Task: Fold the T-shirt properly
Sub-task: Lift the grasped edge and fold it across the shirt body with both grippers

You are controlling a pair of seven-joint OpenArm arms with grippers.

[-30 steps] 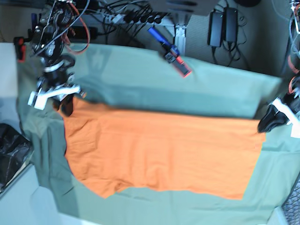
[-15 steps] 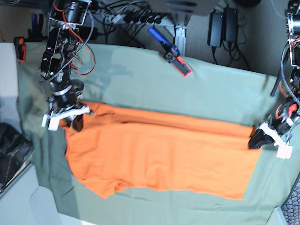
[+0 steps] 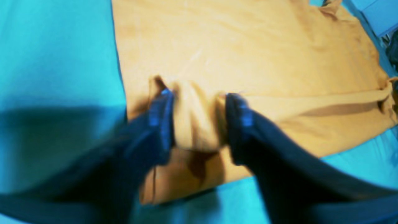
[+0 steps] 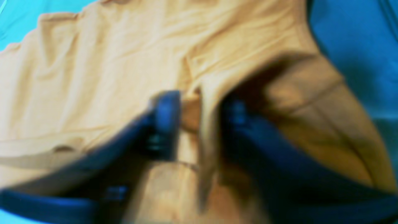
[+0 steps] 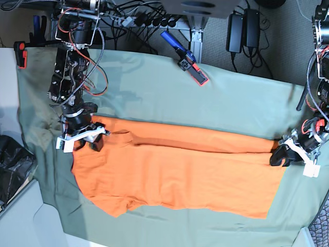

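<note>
The T-shirt (image 5: 180,172) is spread flat on the green cloth (image 5: 154,87) that covers the tabletop. It lies in the middle of the cloth, long from side to side. Its far edge is laid over toward the near side, so a long narrow strip is doubled along the top.

The first fold seems to be at its end. The far edge looks set down, and the letting go seems to be in hand. Next, both arms are likely to be lifted clear, straight up, so the strip is not dragged back. After that, a new edge will need to be picked for the next fold.

The left pincer (image 3: 196,121) is seen at the end of the shirt on the right of the base view. Its two fingers (image 3: 160,124) are held apart, with a soft bump of orange cloth between them. The bump is touched on both sides, but it does not look squeezed.

The right pincer (image 4: 199,124) is at the other end, by the sleeve. Its fingers are apart too, and a raised ridge of cloth stands in the gap. Both wrist views are blurred, so it cannot be told if the cloth is fully let go.
</note>
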